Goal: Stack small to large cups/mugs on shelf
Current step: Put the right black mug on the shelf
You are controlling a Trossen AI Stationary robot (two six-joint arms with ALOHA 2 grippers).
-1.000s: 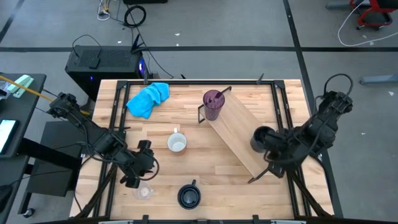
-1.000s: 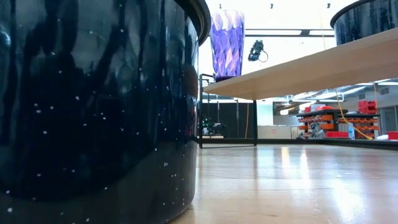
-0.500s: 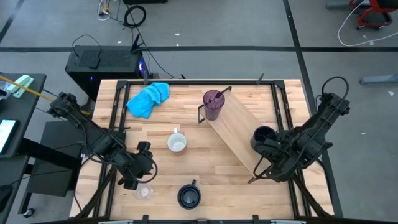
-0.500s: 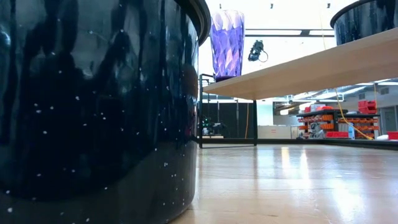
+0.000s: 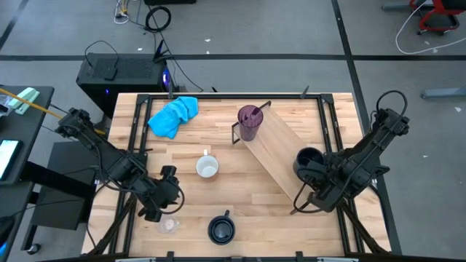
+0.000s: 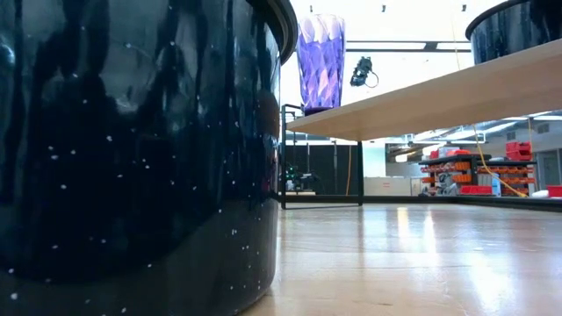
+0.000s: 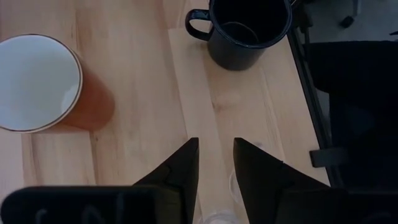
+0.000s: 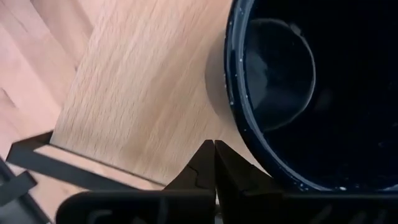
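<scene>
Right gripper (image 8: 214,163) jaws are pressed together, empty, just beside the rim of the navy mug (image 5: 309,161) that sits on the shelf (image 5: 280,156) at its near-right end. Left gripper (image 7: 216,163) jaws are slightly spread, holding nothing, hovering over a small clear glass (image 5: 167,225) at the near-left of the table. We see the purple tumbler (image 5: 250,121) standing on the shelf's far-left end, the white mug (image 5: 207,167) on the table centre-left, the second navy mug (image 5: 221,229) at the near edge. The blue cloth (image 5: 173,116) lies far-left, out of the way. We judge the risks: the right fingers sit so close to the mug that a sideways move could nudge it off the shelf's end; the left jaws look narrow for the glass, so descending as they are could tip or push it toward the near edge.
</scene>
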